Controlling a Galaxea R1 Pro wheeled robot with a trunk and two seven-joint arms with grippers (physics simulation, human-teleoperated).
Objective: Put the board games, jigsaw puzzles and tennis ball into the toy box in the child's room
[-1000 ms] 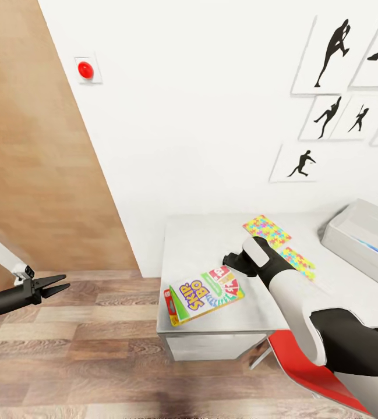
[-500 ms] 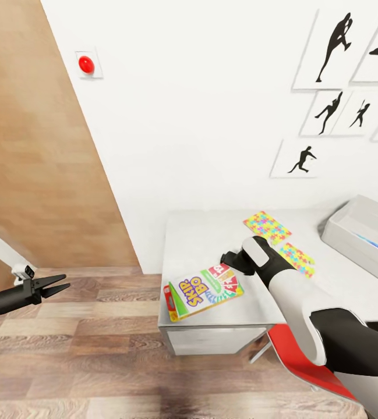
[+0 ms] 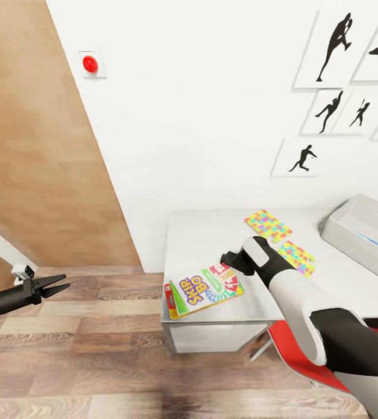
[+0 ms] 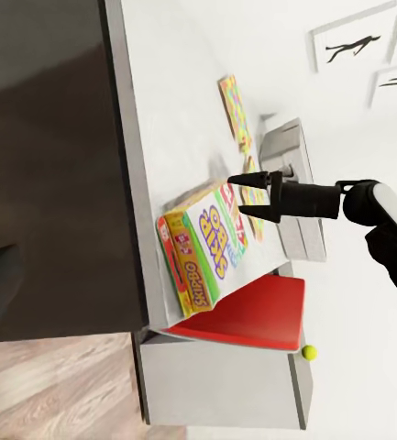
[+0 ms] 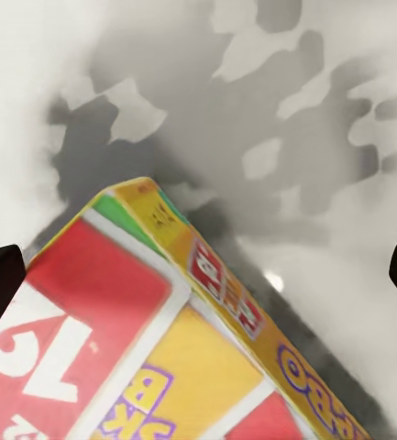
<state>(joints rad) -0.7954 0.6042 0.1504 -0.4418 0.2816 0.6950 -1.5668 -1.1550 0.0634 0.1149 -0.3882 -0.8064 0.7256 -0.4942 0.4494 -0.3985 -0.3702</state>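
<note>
Lying flat, yellow-green-red SKIP-BO box [image 3: 203, 290], red end under right gripper [image 3: 230, 258]

The SKIP-BO box [image 3: 204, 289] looks like printed, slightly glossy cardboard. The tabletop [image 3: 200, 244] is smooth matt pale grey. The floor [image 3: 84, 349] shows wood planks; the toy box [image 3: 352, 241] looks like matt grey plastic.

- SKIP-BO box [image 3: 204, 290] flat on desk [image 3: 200, 238], near front-left corner.
- R gripper [image 3: 230, 258] just behind it, jaws hidden.
- 2 puzzles [image 3: 268, 224] [image 3: 296, 258] behind the arm; tub [image 3: 352, 235] at right.
- L gripper [image 3: 56, 285] over floor, slightly parted.
</note>
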